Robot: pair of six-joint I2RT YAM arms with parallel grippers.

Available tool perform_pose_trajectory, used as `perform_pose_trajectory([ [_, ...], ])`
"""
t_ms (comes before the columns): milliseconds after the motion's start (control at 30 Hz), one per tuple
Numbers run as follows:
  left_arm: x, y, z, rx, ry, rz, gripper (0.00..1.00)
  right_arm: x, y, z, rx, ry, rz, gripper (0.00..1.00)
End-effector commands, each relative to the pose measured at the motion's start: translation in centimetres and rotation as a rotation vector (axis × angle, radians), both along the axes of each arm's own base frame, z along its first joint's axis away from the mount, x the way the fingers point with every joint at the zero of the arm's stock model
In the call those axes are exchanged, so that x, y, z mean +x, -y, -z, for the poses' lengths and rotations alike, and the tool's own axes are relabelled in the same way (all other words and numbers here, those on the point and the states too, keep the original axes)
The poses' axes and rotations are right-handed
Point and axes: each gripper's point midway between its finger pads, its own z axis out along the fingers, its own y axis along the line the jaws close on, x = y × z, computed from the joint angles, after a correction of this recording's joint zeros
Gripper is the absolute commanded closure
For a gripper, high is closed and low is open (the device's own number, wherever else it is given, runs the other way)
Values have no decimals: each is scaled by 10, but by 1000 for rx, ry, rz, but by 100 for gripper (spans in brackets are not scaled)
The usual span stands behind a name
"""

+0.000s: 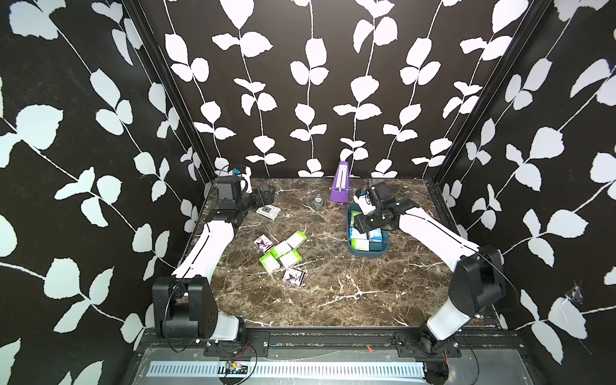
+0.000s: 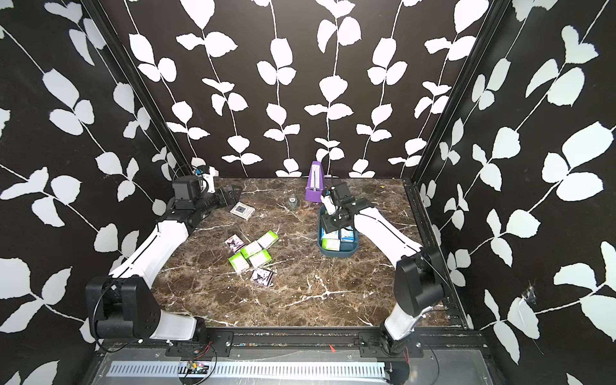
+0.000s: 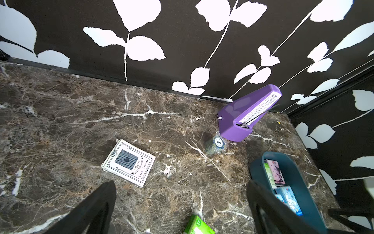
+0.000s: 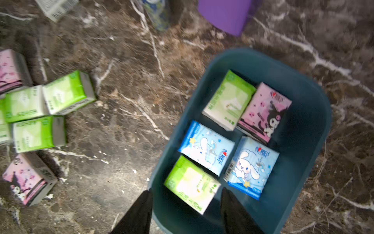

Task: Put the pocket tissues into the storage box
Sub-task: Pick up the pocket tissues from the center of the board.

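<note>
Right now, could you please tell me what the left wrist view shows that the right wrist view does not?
Left wrist only: the printed face of the card box, the whole metronome, the leaf wallpaper. Right wrist only: all five packets in the storage box, and most loose packets outside it. Both: the storage box, some of the metronome, the small jar, the marble table.

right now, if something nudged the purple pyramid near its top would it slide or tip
Likely tips: the purple pyramid stands tall on a small base. Its glossy hard-looking shell may slip when gripped. Pushed low, probably slides.
</note>
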Motion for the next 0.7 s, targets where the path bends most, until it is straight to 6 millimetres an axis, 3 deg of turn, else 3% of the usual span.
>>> perform_pose_trajectory([
  [0,-2,2,-25,-29,59,10,1,3,-33,-14,21,84,-53,38],
  [200,-4,-4,-22,-36,32,-33,1,-14,-102,9,71,50,-178,36],
  [433,-8,-7,-22,-22,17,-42,1,-25,-160,33,122,17,-306,26],
  [500,-10,-12,-23,6,30,-63,1,-37,-170,42,108,-16,-345,11],
  [667,-15,-25,-23,53,41,-124,1,-91,-193,61,38,-100,-557,9],
])
